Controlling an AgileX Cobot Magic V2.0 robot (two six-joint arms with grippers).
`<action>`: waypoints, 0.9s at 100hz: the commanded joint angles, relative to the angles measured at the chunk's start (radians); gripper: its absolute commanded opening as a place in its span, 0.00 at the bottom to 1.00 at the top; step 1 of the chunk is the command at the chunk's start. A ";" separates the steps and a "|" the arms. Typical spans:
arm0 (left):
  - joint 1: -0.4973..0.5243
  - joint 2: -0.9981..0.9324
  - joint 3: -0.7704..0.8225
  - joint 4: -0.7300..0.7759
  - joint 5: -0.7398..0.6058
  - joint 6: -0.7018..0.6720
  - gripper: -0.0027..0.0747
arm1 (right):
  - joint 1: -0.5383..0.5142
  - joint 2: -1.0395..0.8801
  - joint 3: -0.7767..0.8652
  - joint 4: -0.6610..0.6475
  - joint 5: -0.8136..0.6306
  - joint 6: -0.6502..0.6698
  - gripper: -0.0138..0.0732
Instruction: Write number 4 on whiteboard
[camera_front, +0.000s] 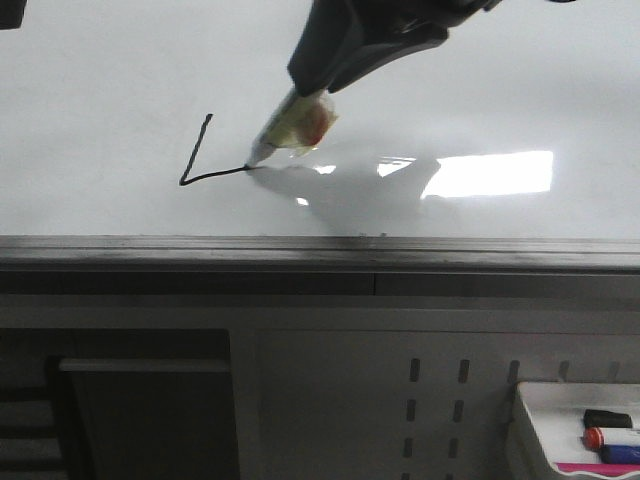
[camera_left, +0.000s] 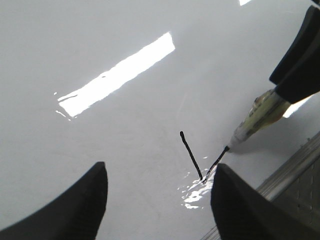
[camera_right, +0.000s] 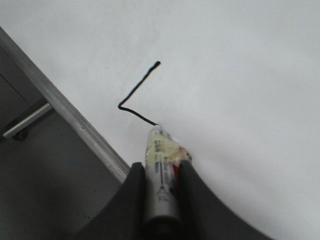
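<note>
The whiteboard (camera_front: 100, 120) is a large glossy white board with a grey metal lower edge (camera_front: 300, 252). On it are black strokes of the number 4 (camera_front: 195, 160): a slanted line down, then a short line to the right. My right gripper (camera_front: 325, 85) is shut on a marker pen (camera_front: 290, 125) wrapped in yellowish tape, its tip touching the board at the end of the horizontal stroke. In the right wrist view the pen (camera_right: 161, 170) sits between the fingers, with the strokes (camera_right: 137, 92) ahead. My left gripper (camera_left: 157, 200) is open and empty above the board, near the strokes (camera_left: 191, 156).
A bright rectangular glare patch (camera_front: 490, 173) lies on the board to the right. A small white tray (camera_front: 575, 435) with coloured markers sits below the board at the lower right. A grey perforated panel (camera_front: 430, 400) is under the board's edge.
</note>
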 joint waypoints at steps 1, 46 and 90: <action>0.002 -0.008 -0.029 -0.013 -0.082 -0.011 0.57 | -0.014 -0.054 -0.025 -0.014 -0.040 -0.006 0.08; 0.002 -0.008 -0.029 -0.013 -0.084 -0.011 0.57 | 0.019 0.035 -0.139 -0.019 -0.069 -0.006 0.08; 0.000 -0.005 -0.029 -0.013 -0.082 -0.011 0.57 | 0.060 0.039 -0.061 0.007 0.027 -0.006 0.08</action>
